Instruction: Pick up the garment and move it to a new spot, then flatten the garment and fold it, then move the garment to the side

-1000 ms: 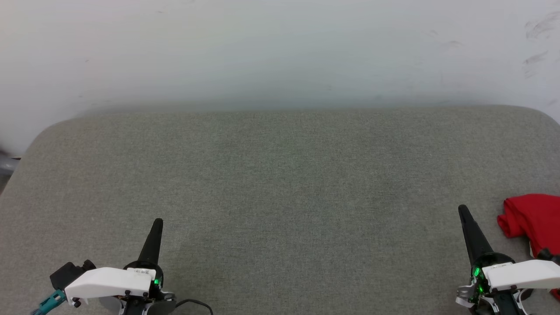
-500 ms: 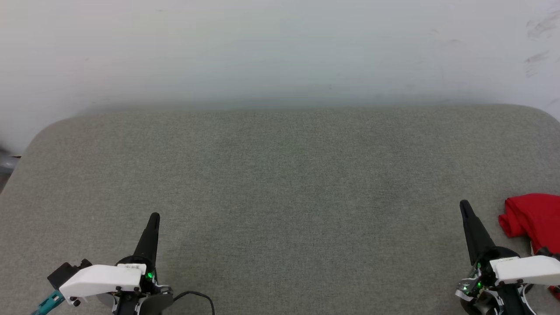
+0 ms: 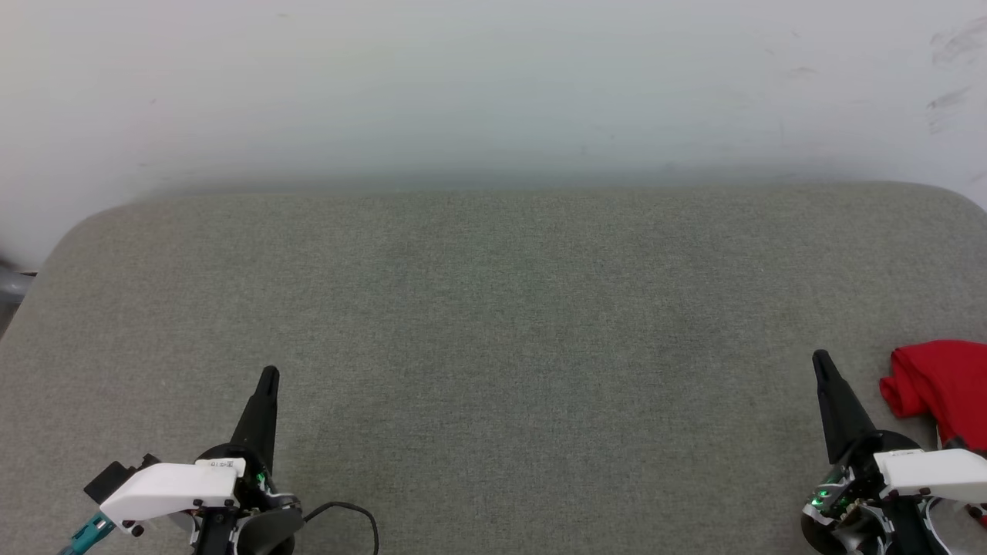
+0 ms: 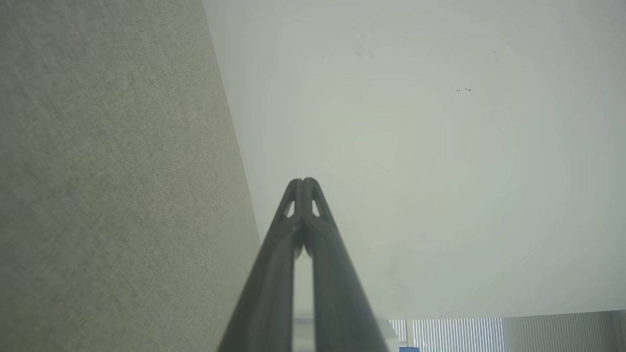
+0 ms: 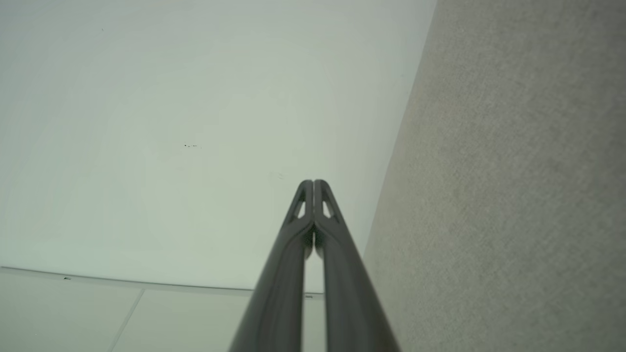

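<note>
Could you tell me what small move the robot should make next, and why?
Probably open the right gripper and swing it right toward the garment. The red cloth lies bunched at the right edge of the grey surface, just beside that gripper, whose fingers are pressed shut and hold nothing; the left gripper is far off.
</note>
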